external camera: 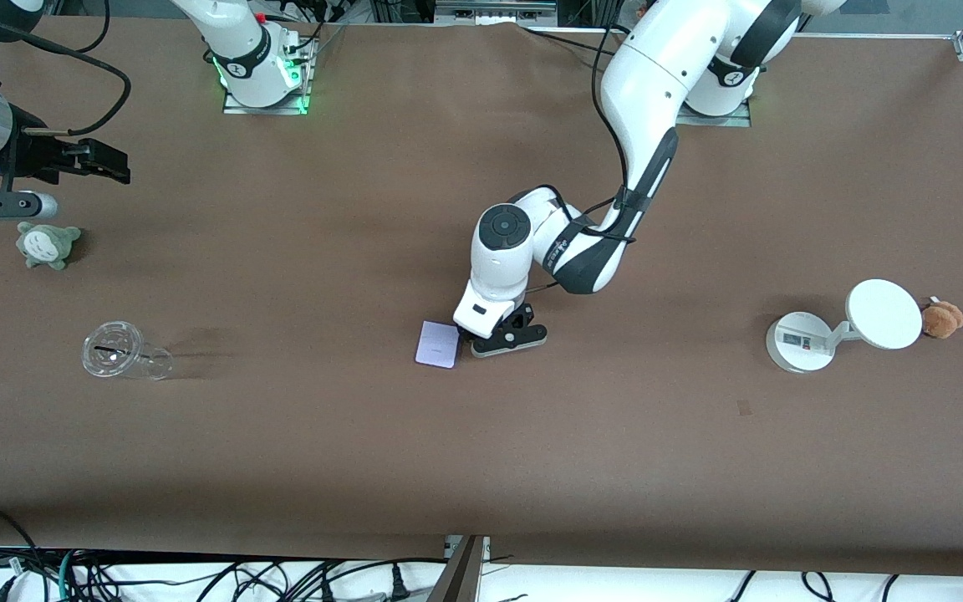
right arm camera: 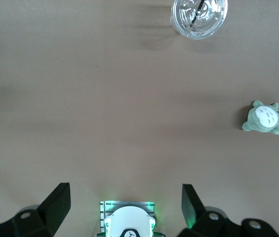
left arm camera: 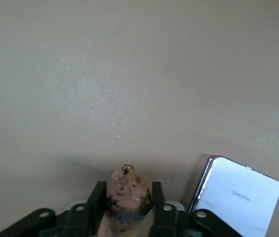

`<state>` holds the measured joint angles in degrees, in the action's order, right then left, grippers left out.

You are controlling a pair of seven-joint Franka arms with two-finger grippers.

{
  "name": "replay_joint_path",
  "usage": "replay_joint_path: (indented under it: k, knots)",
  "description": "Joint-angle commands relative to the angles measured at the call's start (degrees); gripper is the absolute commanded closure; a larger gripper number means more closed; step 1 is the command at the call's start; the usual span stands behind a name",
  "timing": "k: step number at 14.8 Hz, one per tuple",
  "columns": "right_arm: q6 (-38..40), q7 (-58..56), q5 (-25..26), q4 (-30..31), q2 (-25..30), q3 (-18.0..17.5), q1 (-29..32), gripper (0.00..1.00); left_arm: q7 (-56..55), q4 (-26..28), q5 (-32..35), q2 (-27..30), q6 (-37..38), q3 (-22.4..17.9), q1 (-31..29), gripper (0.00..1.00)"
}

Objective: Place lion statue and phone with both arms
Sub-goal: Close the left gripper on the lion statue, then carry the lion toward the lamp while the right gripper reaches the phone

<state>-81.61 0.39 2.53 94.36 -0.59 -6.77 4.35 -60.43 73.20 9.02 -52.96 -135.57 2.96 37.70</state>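
1. While the left hand [left arm camera: 125,207] sat low at the middle of the table [external camera: 481,451], its fingers were clamped on the lion statue [left arm camera: 125,197], gripping its flanks with the head poking out between them.
2. The phone [external camera: 437,344] lay flat on the table just beside that hand, toward the right arm's end.
3. The right hand [right arm camera: 124,207] waited with fingers wide apart, holding nothing, over the table's edge at its own end, above a green plush toy [external camera: 47,243].
4. The statue looked small, stiff and light, so a mid-body pinch should hold.
5. The phone looked thin, smooth and slippery; gripping across its long edges would likely be best.
6. A clear cup [external camera: 118,353] lay nearer the camera than the toy.
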Motion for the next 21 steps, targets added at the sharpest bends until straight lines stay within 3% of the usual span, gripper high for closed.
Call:
replay_joint_path:
  k: [1, 6, 9, 12, 17, 21]
  knots:
    - [0.40, 0.93, -0.86, 0.04, 0.24, -0.35, 0.40, 0.00, 1.72, 0.10, 1.35, 0.23, 1.01, -0.24, 0.09, 1.00]
    - [0.40, 0.93, -0.86, 0.04, 0.24, -0.35, 0.40, 0.00, 3.47, -0.08, 1.35, 4.70, 14.17, -0.33, -2.09, 1.00]
    - [0.40, 0.93, -0.86, 0.04, 0.24, -0.35, 0.40, 0.00, 9.42, 2.45, 1.35, 8.48, 15.17, 0.11, -6.74, 1.00]
    - [0.40, 0.93, -0.86, 0.04, 0.24, -0.43, 0.40, 0.00, 14.62, 8.33, 1.35, 13.39, 13.33, 0.55, -11.76, 1.00]
    - [-0.38, 1.01, -0.95, -0.14, 0.15, -0.52, -0.22, 0.00, 27.88, 27.22, 1.35, 23.60, -1.16, 0.64, -20.54, 1.00]
    - [-2.40, 1.19, -1.47, -0.14, -0.98, -0.52, -2.76, 0.00, 34.04, 31.47, 1.26, 24.49, -4.17, 0.64, -26.87, 1.00]
